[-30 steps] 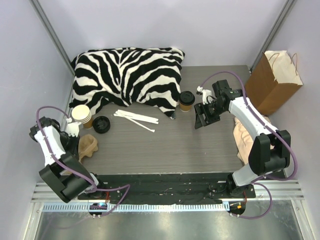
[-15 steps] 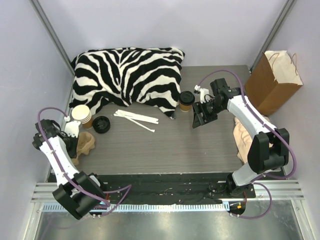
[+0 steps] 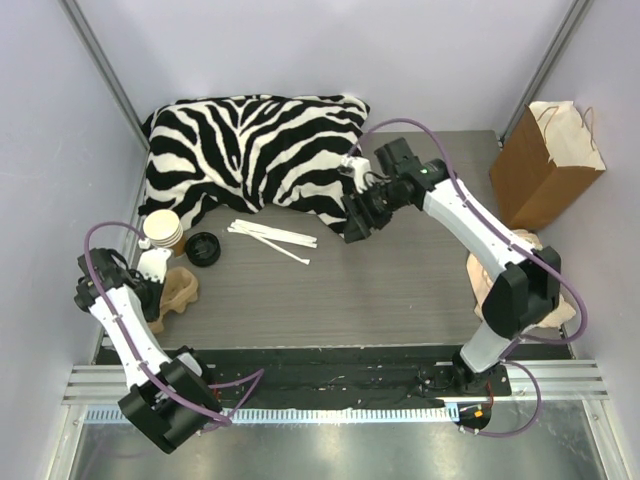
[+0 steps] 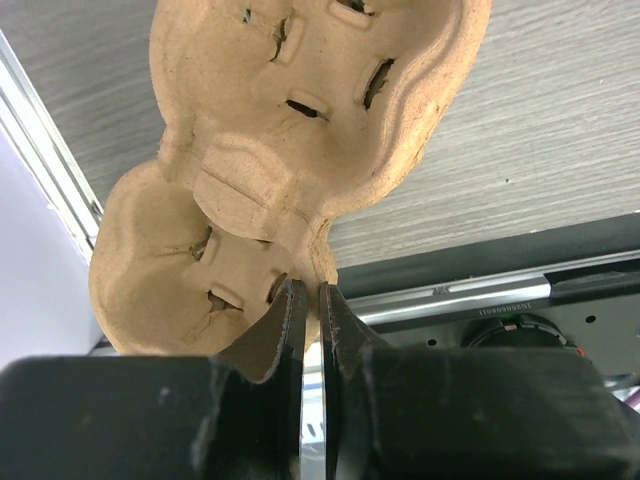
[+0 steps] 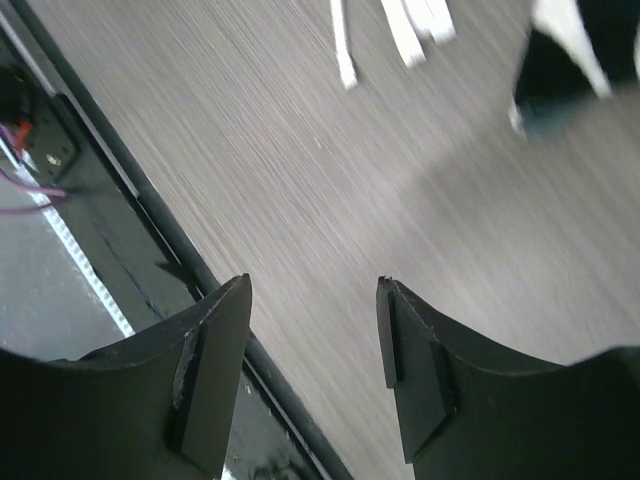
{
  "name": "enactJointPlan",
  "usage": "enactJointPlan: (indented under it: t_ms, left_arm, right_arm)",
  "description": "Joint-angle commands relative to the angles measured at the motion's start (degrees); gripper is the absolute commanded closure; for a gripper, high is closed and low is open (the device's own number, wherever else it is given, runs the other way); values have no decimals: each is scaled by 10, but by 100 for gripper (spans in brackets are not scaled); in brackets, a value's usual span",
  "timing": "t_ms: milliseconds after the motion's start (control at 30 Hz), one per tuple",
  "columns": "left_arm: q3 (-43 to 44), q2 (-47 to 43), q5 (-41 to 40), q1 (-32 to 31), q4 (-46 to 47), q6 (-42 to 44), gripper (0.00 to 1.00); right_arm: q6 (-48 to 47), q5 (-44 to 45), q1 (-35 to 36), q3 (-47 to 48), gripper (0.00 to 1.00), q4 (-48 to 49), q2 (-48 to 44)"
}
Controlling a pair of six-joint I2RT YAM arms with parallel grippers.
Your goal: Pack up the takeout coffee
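The takeout coffee shows in no view; my right arm covers the spot by the pillow's corner in the top view. My right gripper (image 3: 352, 222) (image 5: 313, 290) hangs open over bare table with nothing between its fingers. At the left, my left gripper (image 3: 163, 295) (image 4: 310, 292) is shut on the rim of a tan pulp cup carrier (image 3: 183, 288) (image 4: 300, 130), which is held up off the table with its cup wells empty.
A zebra pillow (image 3: 255, 150) fills the back left. A stack of lidless cups (image 3: 162, 228), a loose black lid (image 3: 203, 248) and white stirrers (image 3: 272, 238) (image 5: 342, 45) lie in front of it. A brown paper bag (image 3: 545, 165) stands at the back right.
My right arm has swung left from beside the coffee cup and now covers it, jaws narrowing slightly. The left arm has shifted a little, still pinching the carrier.
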Motion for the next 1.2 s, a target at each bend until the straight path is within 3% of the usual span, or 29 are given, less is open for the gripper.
enactJointPlan:
  t_ms: [0, 133, 267, 567, 667, 1000, 1167]
  left_arm:
    - [-2, -27, 37, 4, 25, 25, 100]
    - [-2, -42, 75, 4, 8, 48, 100]
    - [6, -44, 109, 4, -40, 127, 100]
    - [16, -37, 177, -3, -138, 223, 100]
    - [-1, -47, 186, -33, -119, 201, 100]
    - [-57, -72, 113, -267, 94, -23, 100]
    - [-81, -100, 81, -316, 152, -93, 100]
  right_arm:
    - [59, -16, 55, 81, 39, 77, 51]
    - [109, -18, 108, 158, 39, 100, 114]
    - [176, -30, 135, 186, 38, 143, 155]
    - [219, -27, 162, 146, 37, 177, 170]
    - [246, -23, 172, 133, 37, 206, 170]
    - [327, -7, 203, 116, 38, 272, 206]
    - [393, -13, 206, 93, 33, 300, 227]
